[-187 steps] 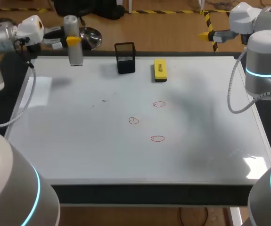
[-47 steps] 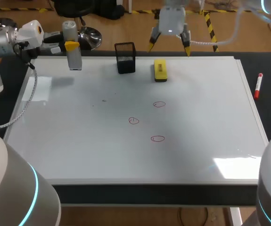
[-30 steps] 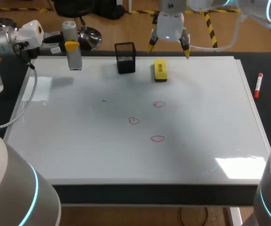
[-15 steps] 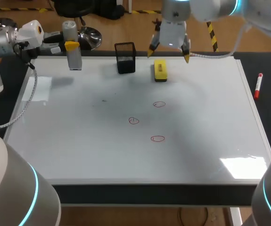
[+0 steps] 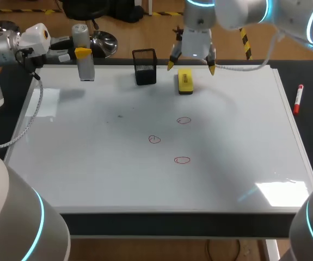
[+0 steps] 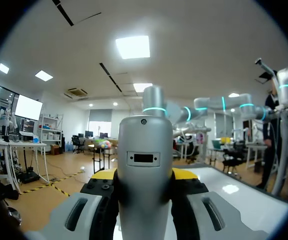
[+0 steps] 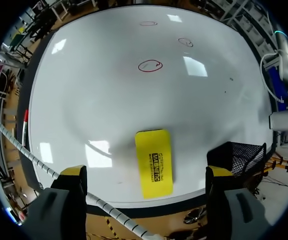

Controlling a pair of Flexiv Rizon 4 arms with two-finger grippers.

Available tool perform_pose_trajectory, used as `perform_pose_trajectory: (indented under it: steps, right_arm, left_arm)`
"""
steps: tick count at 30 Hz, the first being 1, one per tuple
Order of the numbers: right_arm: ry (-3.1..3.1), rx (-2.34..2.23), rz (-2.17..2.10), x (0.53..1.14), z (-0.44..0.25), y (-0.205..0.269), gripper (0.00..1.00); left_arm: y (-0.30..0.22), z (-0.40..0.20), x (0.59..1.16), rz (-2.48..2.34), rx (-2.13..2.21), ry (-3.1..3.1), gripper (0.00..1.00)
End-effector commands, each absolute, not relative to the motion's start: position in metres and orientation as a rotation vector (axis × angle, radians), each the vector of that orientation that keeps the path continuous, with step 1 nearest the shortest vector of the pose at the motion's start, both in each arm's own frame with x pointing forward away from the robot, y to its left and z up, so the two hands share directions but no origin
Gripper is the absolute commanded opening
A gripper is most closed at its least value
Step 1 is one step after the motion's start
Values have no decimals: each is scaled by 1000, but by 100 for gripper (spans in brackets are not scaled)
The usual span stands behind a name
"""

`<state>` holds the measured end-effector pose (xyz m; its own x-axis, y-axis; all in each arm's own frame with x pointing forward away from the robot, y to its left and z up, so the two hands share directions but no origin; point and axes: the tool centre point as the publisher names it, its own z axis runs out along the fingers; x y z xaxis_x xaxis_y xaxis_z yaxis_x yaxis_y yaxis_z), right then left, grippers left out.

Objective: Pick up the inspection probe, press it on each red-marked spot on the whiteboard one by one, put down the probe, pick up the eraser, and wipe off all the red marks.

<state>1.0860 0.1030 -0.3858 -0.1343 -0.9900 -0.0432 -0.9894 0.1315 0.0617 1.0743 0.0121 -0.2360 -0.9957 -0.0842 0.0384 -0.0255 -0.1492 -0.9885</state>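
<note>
Right wrist view: right gripper [image 7: 146, 172] hangs spread wide over the yellow eraser [image 7: 154, 162], probably to grab it, while left gripper [image 6: 145, 176] pinches the inspection probe [image 6: 145, 145].

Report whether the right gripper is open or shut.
Open: the right gripper has its yellow tips wide apart, one on either side of the eraser, neither touching it.

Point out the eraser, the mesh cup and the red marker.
eraser [image 5: 184, 81]: head view, middle of its yellow top.
black mesh cup [image 5: 145, 74]: head view, front wall.
red marker [image 5: 297, 101]: head view, mid-barrel.
</note>
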Motion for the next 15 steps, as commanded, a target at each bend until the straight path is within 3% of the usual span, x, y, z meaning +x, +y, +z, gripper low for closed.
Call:
perform_pose_trajectory:
  steps: [1,15]
  right_arm:
    - [-2326,2066,-115,1096,-394,108,100]
    - [-2287,2066,-133,1093,-414,114,100]
  left_arm:
    - [12,-236,1075,-2351,-127,2022,0]
    - [12,-236,1075,-2351,-127,2022,0]
